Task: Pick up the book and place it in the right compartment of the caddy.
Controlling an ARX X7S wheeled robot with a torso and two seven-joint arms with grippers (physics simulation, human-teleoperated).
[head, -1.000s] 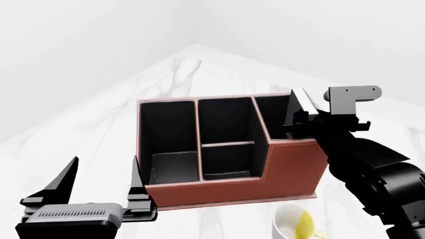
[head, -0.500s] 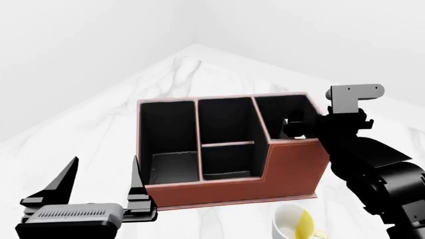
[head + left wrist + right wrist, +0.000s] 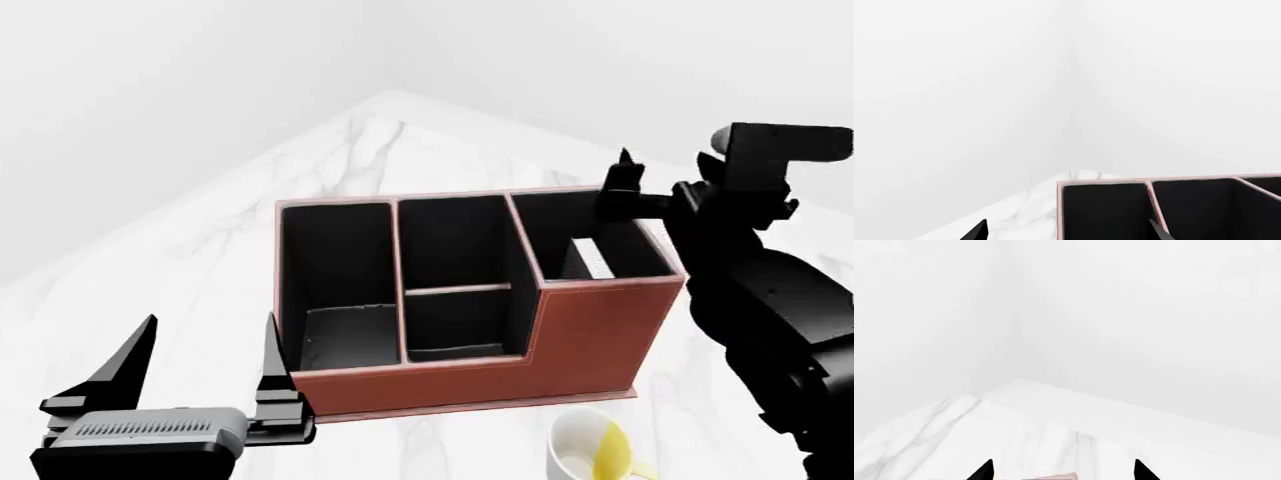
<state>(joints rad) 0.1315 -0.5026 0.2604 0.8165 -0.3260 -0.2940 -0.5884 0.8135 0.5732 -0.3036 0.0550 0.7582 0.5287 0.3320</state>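
The reddish-brown caddy [image 3: 587,340] stands mid-table, its black sections open upward. Inside its tall right compartment [image 3: 545,232] the book [image 3: 585,258] rests low, showing only a strip of white page edges. My right gripper [image 3: 651,188] hovers above that compartment's far right corner, apart from the book. In the right wrist view this gripper [image 3: 1062,473] is open, with only the marble and a sliver of caddy rim [image 3: 1054,476] between the tips. My left gripper [image 3: 207,340] is open and empty by the caddy's front left corner; the left wrist view [image 3: 1067,234] looks over the caddy rim [image 3: 1104,182].
A white-and-yellow mug [image 3: 594,448] stands in front of the caddy's right end, near the view's lower edge. The white marble table [image 3: 334,150] runs back to a corner, with pale walls behind. My right arm [image 3: 767,300] fills the right side.
The right gripper lowered the book into the right compartment, let go, then rose and opened. The book now sits down in the well. The left arm has not moved.
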